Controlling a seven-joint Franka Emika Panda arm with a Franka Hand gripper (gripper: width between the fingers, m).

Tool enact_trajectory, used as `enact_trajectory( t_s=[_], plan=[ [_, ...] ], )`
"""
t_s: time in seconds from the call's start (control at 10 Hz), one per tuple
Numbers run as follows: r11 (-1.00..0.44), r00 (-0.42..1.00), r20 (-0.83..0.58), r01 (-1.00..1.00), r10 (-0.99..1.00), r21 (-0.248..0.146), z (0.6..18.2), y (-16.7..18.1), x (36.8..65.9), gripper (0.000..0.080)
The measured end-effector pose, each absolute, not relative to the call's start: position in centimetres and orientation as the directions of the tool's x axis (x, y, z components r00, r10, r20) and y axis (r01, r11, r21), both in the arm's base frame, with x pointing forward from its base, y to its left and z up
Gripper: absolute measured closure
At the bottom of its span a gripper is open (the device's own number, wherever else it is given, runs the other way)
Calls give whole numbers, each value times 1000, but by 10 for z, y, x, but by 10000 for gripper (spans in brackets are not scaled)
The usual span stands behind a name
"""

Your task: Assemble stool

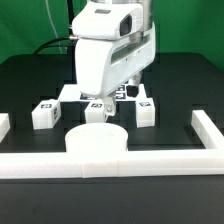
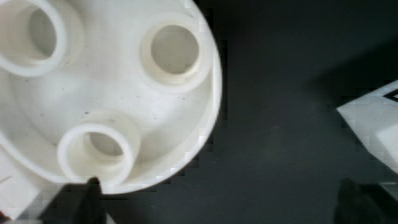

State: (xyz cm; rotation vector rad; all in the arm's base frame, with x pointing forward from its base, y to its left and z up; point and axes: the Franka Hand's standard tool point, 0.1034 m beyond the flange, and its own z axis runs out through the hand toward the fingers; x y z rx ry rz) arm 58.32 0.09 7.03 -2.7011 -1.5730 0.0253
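The seat (image 1: 97,139) lay flat on the black bench (image 1: 30,75), midway along the edge nearest the exterior camera, its rim touching the long white rail (image 1: 150,165) that ran along that edge; the rail turned back along the edge on the exterior view's right, and a short white stub showed at the edge on the exterior view's left. The arm (image 1: 110,50) stood over the middle of the bench, just behind the seat; the tool's fingers showed below its white housing in the exterior view.

In the wrist view the seat (image 2: 107,100) showed three round sockets on its upturned face; the tool (image 2: 222,200) was released, its two dark fingers (image 2: 80,200) spread wide, one over the seat's rim and the other over bare bench, with nothing gripped between them; a white piece (image 2: 377,120), cut off by the frame, lay apart from the seat, and what it was could not be told.

Three tagged legs stood apart from the seat, toward the middle of the bench: one leg (image 1: 43,114) toward the exterior view's left, a middle leg (image 1: 97,112) just behind the seat and under the arm, a third leg (image 1: 145,111) toward the exterior view's right; a flat white sheet with printed tags lay behind them.
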Motion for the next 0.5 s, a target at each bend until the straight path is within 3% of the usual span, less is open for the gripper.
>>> enact_trajectory(
  t_s=[0.5],
  plan=[
    [-424,424,-4,905,905,-40,40,-23,581,150]
  ],
)
